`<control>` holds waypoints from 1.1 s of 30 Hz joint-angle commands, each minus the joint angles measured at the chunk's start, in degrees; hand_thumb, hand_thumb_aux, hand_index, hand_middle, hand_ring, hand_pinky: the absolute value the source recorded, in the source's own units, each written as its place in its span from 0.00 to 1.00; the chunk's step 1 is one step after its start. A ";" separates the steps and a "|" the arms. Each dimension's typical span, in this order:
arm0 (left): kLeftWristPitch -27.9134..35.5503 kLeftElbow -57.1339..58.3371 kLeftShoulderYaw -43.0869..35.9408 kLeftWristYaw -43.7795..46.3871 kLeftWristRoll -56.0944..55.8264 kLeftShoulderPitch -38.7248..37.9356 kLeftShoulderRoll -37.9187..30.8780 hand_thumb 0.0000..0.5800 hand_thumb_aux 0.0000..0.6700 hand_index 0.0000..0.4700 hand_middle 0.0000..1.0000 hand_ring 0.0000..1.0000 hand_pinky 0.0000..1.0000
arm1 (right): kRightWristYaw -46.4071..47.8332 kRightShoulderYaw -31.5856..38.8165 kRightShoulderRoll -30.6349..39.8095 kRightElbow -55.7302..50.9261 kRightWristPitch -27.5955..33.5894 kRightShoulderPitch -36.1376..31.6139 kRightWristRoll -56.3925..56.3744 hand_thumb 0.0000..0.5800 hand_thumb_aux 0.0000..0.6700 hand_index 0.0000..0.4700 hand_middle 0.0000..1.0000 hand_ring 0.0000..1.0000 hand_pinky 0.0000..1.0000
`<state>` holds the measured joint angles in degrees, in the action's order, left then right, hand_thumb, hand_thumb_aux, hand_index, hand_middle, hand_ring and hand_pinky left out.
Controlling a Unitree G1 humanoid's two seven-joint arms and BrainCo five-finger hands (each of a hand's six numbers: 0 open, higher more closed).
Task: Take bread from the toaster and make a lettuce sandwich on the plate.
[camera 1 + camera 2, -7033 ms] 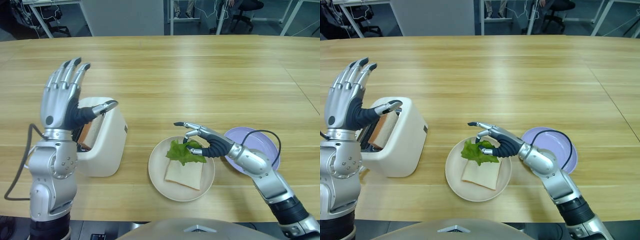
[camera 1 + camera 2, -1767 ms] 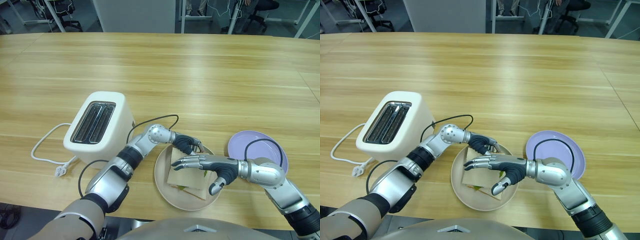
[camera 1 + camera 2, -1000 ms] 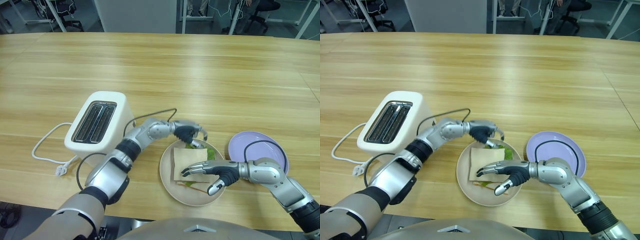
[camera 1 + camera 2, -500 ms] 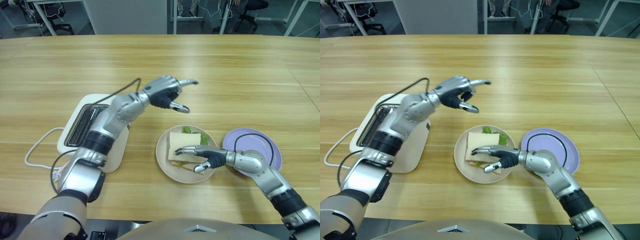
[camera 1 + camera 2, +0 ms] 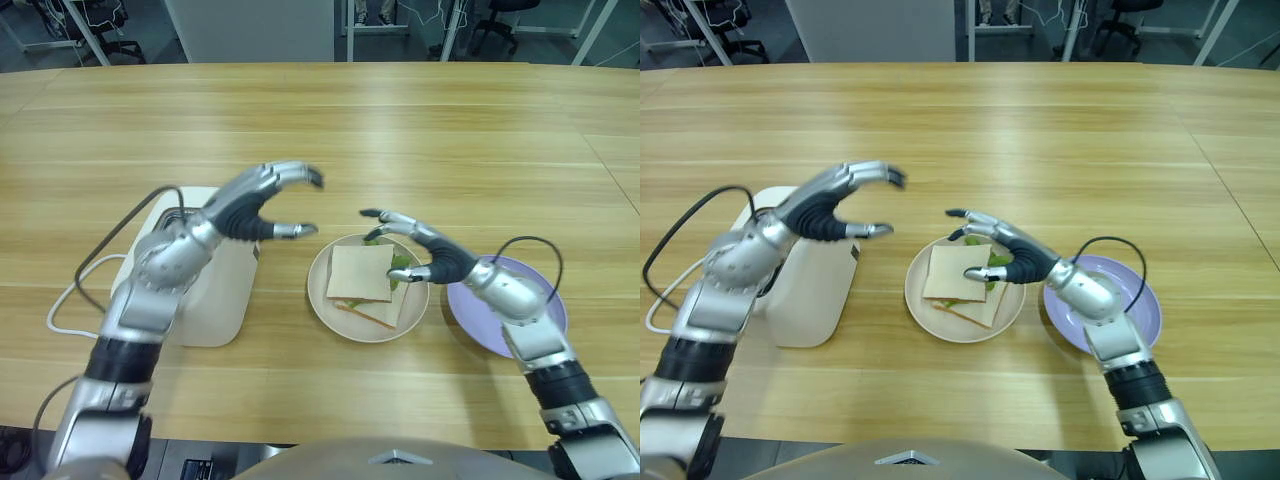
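Both hands have pulled away from the sandwich since a moment ago. Back then the left hand [image 5: 250,205] was stretched out farther over the table [image 5: 400,130], and now it hangs back by the toaster [image 5: 218,295]. The right hand [image 5: 445,265] lay on the top bread before, and now it is lifted off to the side.

Far left of the left fingers [image 5: 290,175], a white cord [image 5: 62,305] lies in a loop on the table. The toaster stands just under and behind these fingers. They are bent like a claw with the thumb sticking out to the right. There is a wide gap between them, and they hold nothing.

Between the two sets of fingers sits the round plate [image 5: 320,300]. The sandwich is on it. A top slice of bread [image 5: 360,272] lies flat over a bottom slice [image 5: 378,318]. Green lettuce [image 5: 402,268] peeks out from between them on the right, close under the right fingers [image 5: 385,215].

The right fingers are spread apart above the right rim of the plate. They grip nothing, and the thumb tip is near the lettuce.

Just right of the right fingers, under the wrist, a purple plate [image 5: 500,330] lies on the table, right beside the sandwich plate.
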<state>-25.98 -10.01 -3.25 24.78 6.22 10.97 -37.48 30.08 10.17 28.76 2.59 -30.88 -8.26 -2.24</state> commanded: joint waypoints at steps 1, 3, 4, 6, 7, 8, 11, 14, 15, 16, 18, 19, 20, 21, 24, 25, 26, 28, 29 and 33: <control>1.72 -6.77 -2.36 7.63 -9.27 -8.76 -1.94 1.00 1.00 0.98 1.00 1.00 1.00 | 7.95 -0.82 4.67 8.12 5.31 6.41 -11.60 1.00 1.00 0.98 1.00 1.00 1.00; 2.26 -7.13 -4.61 10.82 -9.31 -12.76 -2.98 1.00 1.00 0.98 1.00 1.00 1.00 | 11.41 0.20 7.32 10.44 6.54 10.02 -13.01 1.00 1.00 0.98 1.00 1.00 1.00; 2.72 -7.00 -5.63 12.13 -8.57 -14.35 -3.56 1.00 1.00 0.98 1.00 1.00 1.00 | 12.94 0.86 8.49 10.98 6.71 11.49 -12.51 1.00 1.00 0.98 1.00 1.00 1.00; 3.76 -5.89 -7.92 14.13 -5.63 -16.97 -4.65 1.00 1.00 0.98 1.00 1.00 1.00 | 15.95 2.79 10.94 11.30 7.47 14.39 -10.20 1.00 1.00 0.98 1.00 1.00 1.00; 4.23 -5.00 -9.31 14.87 -3.15 -17.92 -5.23 1.00 1.00 0.98 1.00 1.00 1.00 | 16.94 3.87 12.04 10.86 7.41 15.63 -7.91 1.00 1.00 0.98 1.00 1.00 1.00; 4.73 -4.07 -10.55 15.12 -0.57 -18.49 -5.48 1.00 1.00 0.98 1.00 1.00 1.00 | 17.68 4.89 12.94 10.32 7.75 16.61 -5.85 1.00 1.00 0.98 1.00 1.00 1.00; 5.65 -0.40 -14.67 14.53 8.52 -18.42 -4.99 1.00 1.00 0.98 1.00 1.00 1.00 | 17.81 7.96 13.96 7.48 8.69 17.79 1.92 1.00 1.00 0.98 0.97 0.97 0.97; 6.41 1.06 -17.03 13.63 12.92 -17.69 -3.44 1.00 1.00 0.98 1.00 1.00 1.00 | 16.67 9.36 13.65 5.45 8.67 17.45 7.39 1.00 1.00 0.98 0.76 0.76 0.76; 6.99 1.66 -18.26 13.31 15.61 -17.09 -2.81 1.00 1.00 0.98 1.00 1.00 1.00 | 16.00 9.88 13.42 4.74 8.81 17.14 9.72 1.00 1.00 0.98 0.76 0.76 0.76; 7.76 2.31 -19.51 13.01 18.36 -16.57 -2.14 1.00 1.00 0.98 1.00 1.00 1.00 | 15.00 10.31 13.07 4.07 9.10 16.68 12.41 1.00 1.00 0.98 0.61 0.61 0.61; 8.62 3.46 -21.60 12.34 23.07 -15.88 -1.24 1.00 1.00 0.98 1.00 1.00 1.00 | 14.21 11.21 12.87 3.40 9.58 15.98 16.21 1.00 1.00 0.98 0.59 0.59 0.59; 9.05 4.06 -22.29 11.81 24.51 -15.52 -0.56 1.00 1.00 0.98 1.00 1.00 1.00 | 13.16 11.49 12.49 3.10 10.00 15.54 18.46 1.00 1.00 0.98 0.54 0.54 0.54; 9.44 4.60 -22.95 11.45 25.85 -15.16 -0.02 1.00 1.00 0.98 1.00 1.00 1.00 | 12.32 12.02 12.32 2.64 10.09 14.87 21.07 1.00 1.00 0.98 0.47 0.47 0.47; 9.71 4.96 -23.33 11.21 26.70 -14.92 0.37 1.00 1.00 0.98 1.00 1.00 1.00 | 11.68 12.36 12.16 2.29 10.12 14.42 22.90 1.00 1.00 0.98 0.42 0.42 0.42; 11.35 7.63 -25.20 8.75 31.62 -12.79 2.94 1.00 1.00 0.98 1.00 1.00 1.00 | 7.30 15.04 9.68 -1.18 10.82 10.97 31.75 1.00 1.00 0.98 0.19 0.19 0.19; 11.90 8.65 -25.77 7.97 33.17 -12.00 3.67 1.00 1.00 0.98 1.00 1.00 1.00 | 5.87 15.92 8.78 -2.45 11.06 9.78 34.41 1.00 1.00 0.98 0.19 0.19 0.19; 12.63 9.63 -26.12 7.16 34.49 -11.26 4.38 1.00 1.00 0.98 1.00 1.00 1.00 | 4.62 16.55 7.81 -3.52 11.42 8.71 36.22 1.00 1.00 0.98 0.15 0.15 0.15; 14.00 12.33 -26.76 4.45 37.61 -8.94 5.86 1.00 1.00 0.98 1.00 1.00 1.00 | 1.65 18.01 5.66 -6.18 12.37 5.86 40.47 1.00 1.00 0.98 0.07 0.07 0.07; 14.89 13.91 -26.85 2.62 39.12 -7.45 6.74 1.00 1.00 0.98 1.00 1.00 1.00 | -0.34 18.54 4.32 -7.85 12.97 4.24 42.41 1.00 1.00 0.98 0.00 0.00 0.00; 18.19 22.04 -27.32 -5.23 45.38 0.73 9.62 1.00 1.00 0.98 1.00 1.00 1.00 | -9.68 20.82 -1.14 -16.67 16.25 -3.80 50.27 1.00 1.00 0.98 0.00 0.00 0.00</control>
<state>-10.50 6.16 -29.66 22.09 47.43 9.95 -28.07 24.15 29.55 28.51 -8.53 -17.10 -10.12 43.41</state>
